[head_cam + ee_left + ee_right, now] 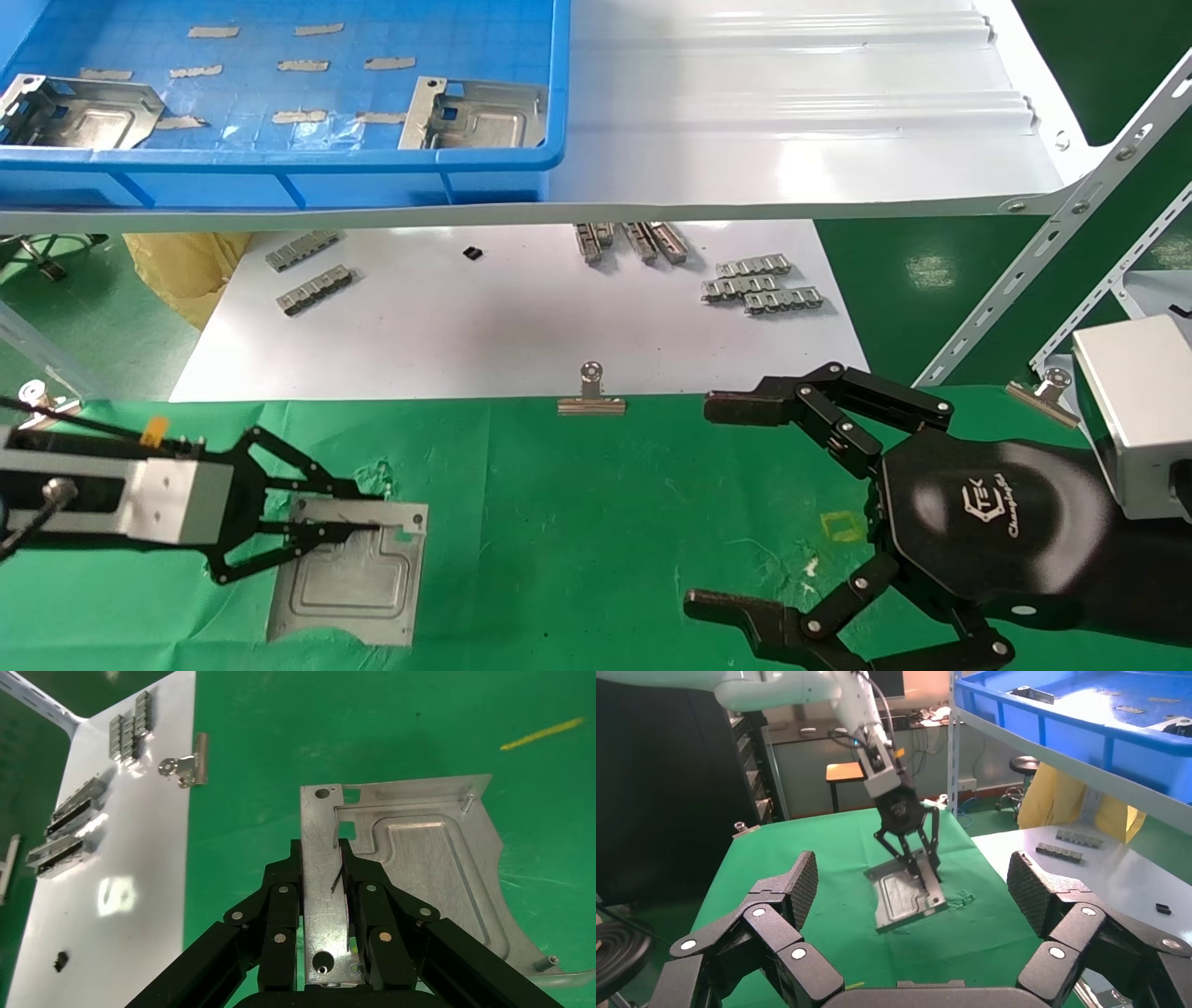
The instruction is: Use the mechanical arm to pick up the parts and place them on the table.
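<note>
- Step in hand, as judged: setting one part down on the table. The left gripper has its fingers clamped on the flat edge strip of a silver part, which is held above the green cloth near the clip, to the robot's left of it and closer to the robot.
- From the right wrist view the part appears tilted, its gripped edge a little raised and the opposite edge also above the cloth.
- To do it well: lower until the plate lies flat, then part the fingers fully before lifting straight away, so the bent tabs do not catch a finger and drag the plate or the wrinkled cloth.
- The right gripper hangs over the table on the robot's right of the clip, fingers wide apart, holding nothing.
- Count of parts: three in view. One in the left gripper; two in the blue bin on the shelf beyond the clip, one part at its left end and one part near its right end.
- Grippers: two.
- Small grey toothed strips on the white board: several groups; exact count cannot be told.
</note>
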Controlling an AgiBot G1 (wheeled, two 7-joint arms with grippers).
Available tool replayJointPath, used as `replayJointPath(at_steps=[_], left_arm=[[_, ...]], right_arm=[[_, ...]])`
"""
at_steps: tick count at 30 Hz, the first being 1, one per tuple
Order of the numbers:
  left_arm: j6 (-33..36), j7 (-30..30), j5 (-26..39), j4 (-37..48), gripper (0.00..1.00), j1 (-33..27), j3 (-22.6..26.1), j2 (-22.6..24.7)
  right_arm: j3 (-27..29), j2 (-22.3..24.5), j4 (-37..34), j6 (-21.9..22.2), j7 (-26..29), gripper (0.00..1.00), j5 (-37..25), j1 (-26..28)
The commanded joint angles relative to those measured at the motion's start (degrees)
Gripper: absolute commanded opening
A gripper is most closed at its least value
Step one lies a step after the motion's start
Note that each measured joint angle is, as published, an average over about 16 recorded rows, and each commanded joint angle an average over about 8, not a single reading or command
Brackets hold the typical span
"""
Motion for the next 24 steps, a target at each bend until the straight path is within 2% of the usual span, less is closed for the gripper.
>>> replayJointPath(at_steps=[1, 4, 12, 19, 24], left_arm=[[0.1, 3.02, -0.02, 2.24, 0.0, 0.72, 0.54, 0.57], [-0.38, 5.55, 0.31, 5.89, 0.01, 0.47, 1.04, 1.61], [-2.78, 9.56, 2.22, 13.8, 1.0, -1.26, 2.18, 4.58], [-2.62, 11.14, 3.24, 18.44, 1.0, -2.85, 2.78, 6.46], [-0.37, 9.26, 2.3, 21.14, 1.0, -4.65, 2.3, 6.75]], right_arm=[[0.0, 0.0, 0.0, 0.0, 0.0, 1.0, 0.0, 0.0], [0.0, 0.0, 0.0, 0.0, 0.0, 1.0, 0.0, 0.0], [-0.01, 0.0, 0.0, 0.0, 0.0, 1.0, 0.01, 0.0], [-0.01, 0.0, 0.0, 0.0, -0.01, 1.0, 0.01, 0.0], [-0.02, 0.01, 0.0, 0.01, -0.01, 1.0, 0.01, 0.0]])
